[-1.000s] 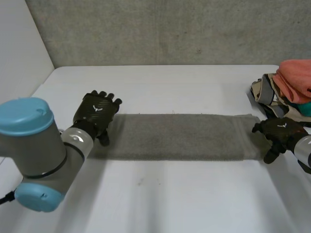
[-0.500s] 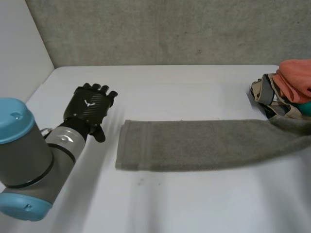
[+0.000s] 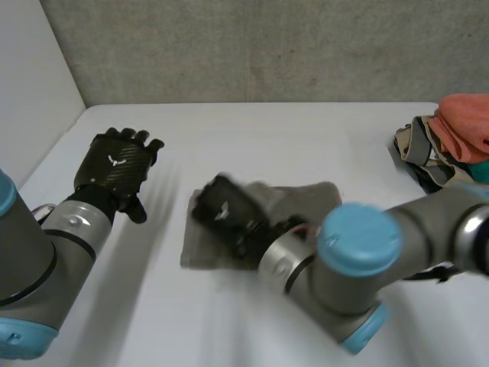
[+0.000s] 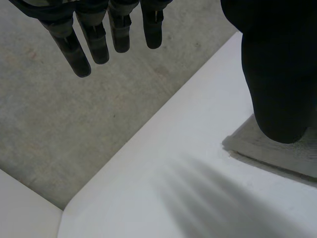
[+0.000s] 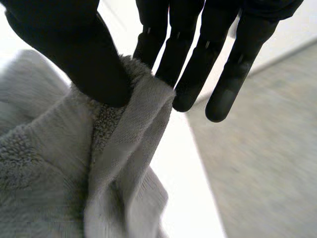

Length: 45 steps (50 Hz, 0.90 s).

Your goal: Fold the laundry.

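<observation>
Right robot hand (image 3: 225, 208) with one towel (image 5: 59, 168), now leftward

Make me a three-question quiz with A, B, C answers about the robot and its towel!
1. What colour is the towel? A grey; B orange; C blue.
2. Where is the left hand? A on the towel; B off it, over bare table; C inside a box.
3. What is the right hand doing? A lying open; B pinching the towel; C curled, empty.
Answers: A, grey in the head view; B, it hangs beside the towel's end; B, its wrist view shows it clamping a towel edge.
</observation>
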Motion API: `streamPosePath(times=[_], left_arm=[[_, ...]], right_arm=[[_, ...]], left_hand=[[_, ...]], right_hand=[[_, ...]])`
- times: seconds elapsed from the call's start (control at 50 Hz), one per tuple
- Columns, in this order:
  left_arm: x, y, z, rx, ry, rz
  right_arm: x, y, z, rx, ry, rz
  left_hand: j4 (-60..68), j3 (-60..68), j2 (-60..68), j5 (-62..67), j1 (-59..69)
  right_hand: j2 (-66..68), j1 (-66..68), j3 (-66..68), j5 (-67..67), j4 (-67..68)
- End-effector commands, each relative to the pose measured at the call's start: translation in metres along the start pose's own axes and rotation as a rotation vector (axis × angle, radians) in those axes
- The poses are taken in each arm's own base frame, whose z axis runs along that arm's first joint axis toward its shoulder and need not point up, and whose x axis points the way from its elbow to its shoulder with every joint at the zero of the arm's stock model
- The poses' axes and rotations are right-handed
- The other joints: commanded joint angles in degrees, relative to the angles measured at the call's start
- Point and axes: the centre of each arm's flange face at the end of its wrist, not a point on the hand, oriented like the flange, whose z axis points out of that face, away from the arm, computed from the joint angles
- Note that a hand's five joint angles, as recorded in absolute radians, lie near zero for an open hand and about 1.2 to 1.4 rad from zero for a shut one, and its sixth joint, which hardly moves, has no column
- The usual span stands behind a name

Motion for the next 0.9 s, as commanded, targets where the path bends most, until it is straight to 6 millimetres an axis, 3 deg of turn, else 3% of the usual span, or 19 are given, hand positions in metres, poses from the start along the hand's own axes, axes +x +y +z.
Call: streamPosePath(times=[0.02, 0.08, 0.14, 0.2, 0.26, 0.38, 0.46, 0.58, 0.68, 0.78, 0.84, 0.9], left_arm=[[0.005, 0.004, 0.0, -0.008, 0.015, 0.001], [0.007, 0.0, 0.0, 0.005, 0.021, 0.002], [0.008, -0.003, 0.0, 0.015, 0.024, 0.003], [0.008, -0.006, 0.0, 0.026, 0.025, 0.002], [0.014, -0.009, -0.002, 0.038, 0.043, 0.005], [0.021, -0.011, -0.001, 0.045, 0.064, 0.005], [0.04, -0.015, -0.004, 0.062, 0.123, 0.005], [0.092, -0.019, -0.012, 0.082, 0.277, -0.016], [0.12, -0.005, 0.009, 0.052, 0.324, -0.023], [0.144, 0.019, 0.047, 0.014, 0.32, -0.007], [0.146, 0.023, 0.063, 0.006, 0.262, -0.002], [0.128, 0.028, 0.084, -0.031, 0.1, 0.001]], right_arm=[[-0.017, 0.01, -0.003, -0.055, -0.035, 0.038], [-0.006, 0.004, -0.007, -0.088, 0.008, 0.079], [0.018, 0.011, -0.019, -0.196, 0.07, 0.172], [0.043, 0.035, -0.039, -0.362, 0.116, 0.299], [0.051, 0.052, -0.06, -0.486, 0.11, 0.4], [0.061, 0.092, -0.088, -0.627, 0.161, 0.441], [0.067, 0.109, -0.101, -0.674, 0.175, 0.406], [0.066, 0.113, -0.101, -0.649, 0.202, 0.377], [0.064, 0.115, -0.101, -0.631, 0.222, 0.369], [0.062, 0.114, -0.102, -0.628, 0.222, 0.373], [0.06, 0.113, -0.101, -0.624, 0.222, 0.369], [0.058, 0.113, -0.102, -0.623, 0.221, 0.368]], left_hand=[[-1.53, -1.86, -1.61, -2.83, -1.67], [-1.53, -1.86, -1.61, -2.83, -1.67], [-1.53, -1.86, -1.61, -2.83, -1.67], [-1.53, -1.86, -1.61, -2.83, -1.67], [-1.53, -1.86, -1.61, -2.83, -1.67], [-1.53, -1.86, -1.61, -2.83, -1.67], [-1.53, -1.86, -1.61, -2.83, -1.67], [-1.32, -1.64, -1.4, -2.62, -1.46], [-0.98, -1.31, -1.06, -2.28, -1.12], [-0.14, -0.47, -0.23, -1.44, -0.28], [1.03, 0.7, 0.95, -0.27, 0.89], [3.9, 3.57, 3.81, 2.59, 3.75]], right_hand=[[-51.58, -50.26, -52.23, -52.53, -52.3], [-51.58, -50.26, -52.23, -52.53, -52.3], [-51.58, -50.26, -52.23, -52.53, -52.3], [-51.58, -50.26, -52.23, -52.53, -52.3], [-51.58, -50.26, -52.23, -52.53, -52.3], [-51.58, -50.26, -52.23, -52.53, -52.3], [-51.58, -50.26, -52.23, -52.53, -52.3], [-51.58, -50.26, -52.23, -52.53, -52.3], [-51.58, -50.26, -52.23, -52.53, -52.3], [-51.58, -50.26, -52.23, -52.53, -52.3], [-51.58, -50.26, -52.23, -52.53, -52.3], [-51.17, -49.84, -51.82, -52.12, -51.89]])
